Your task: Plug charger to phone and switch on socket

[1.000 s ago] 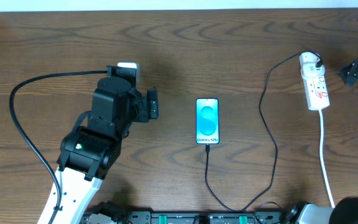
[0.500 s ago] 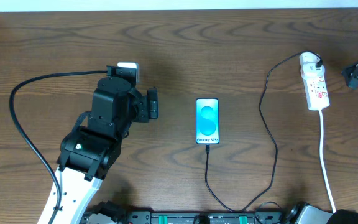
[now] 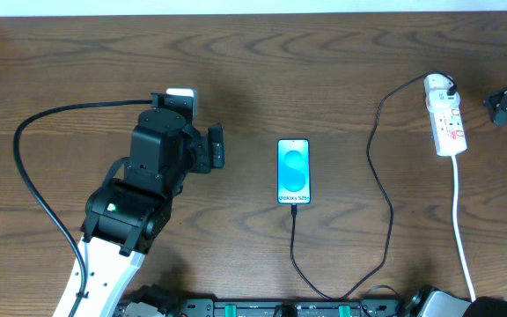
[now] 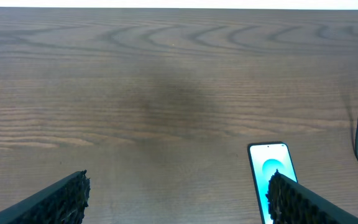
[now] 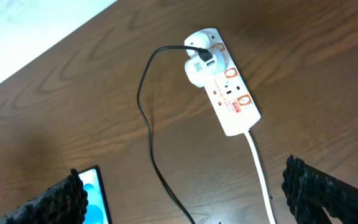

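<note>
OK, status: phone (image 3: 293, 171) lies flat at the middle of the table (image 3: 236, 70), screen up, long axis 12–6. Charger (image 5: 140, 99) tip meets its 6 o'clock edge and looks seated, though it's too small to be sure. The cable loops off toward 3 and climbs to the white adapter (image 5: 199, 67) at the 12 o'clock end of the socket (image 3: 445, 116). Socket sits at the table's 2 o'clock, long axis roughly 12–6, tipped slightly 11–5, white cord (image 3: 459, 211) leaving at 6.

I'd call the switch the open item. Right gripper (image 5: 182, 186) has jaws spread wide, holding nothing, near the socket's 3 o'clock side overhead. Left gripper (image 4: 178, 186) is likewise wide and empty, at the phone's 9 o'clock, well apart from the socket.

Right arm is clearly nearer: come in toward 9 and press a red-marked switch (image 5: 232, 74). Which one serves the adapter I can't tell.
</note>
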